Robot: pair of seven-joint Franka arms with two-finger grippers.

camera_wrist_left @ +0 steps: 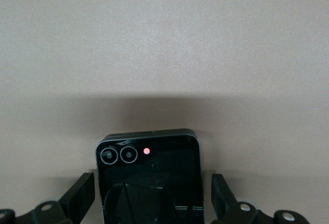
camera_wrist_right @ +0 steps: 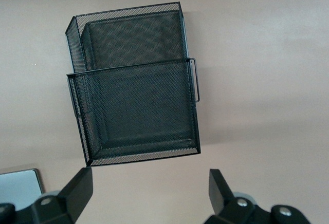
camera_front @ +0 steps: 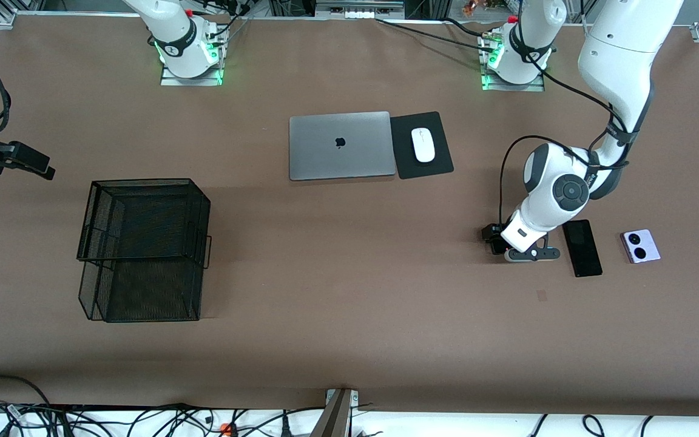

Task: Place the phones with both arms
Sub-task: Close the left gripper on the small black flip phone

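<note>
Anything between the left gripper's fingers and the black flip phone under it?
No. The left wrist view shows the left gripper open, its fingers on either side of the black flip phone, with only bare table in the gaps.

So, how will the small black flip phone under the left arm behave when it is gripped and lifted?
The black flip phone looks stiff: folded shut, a flat slab lying on the table. Its glossy face reflects the left gripper, so it may slip between the open fingers unless squeezed on its edges. It is probably fairly dense for its size, and will not roll.
</note>
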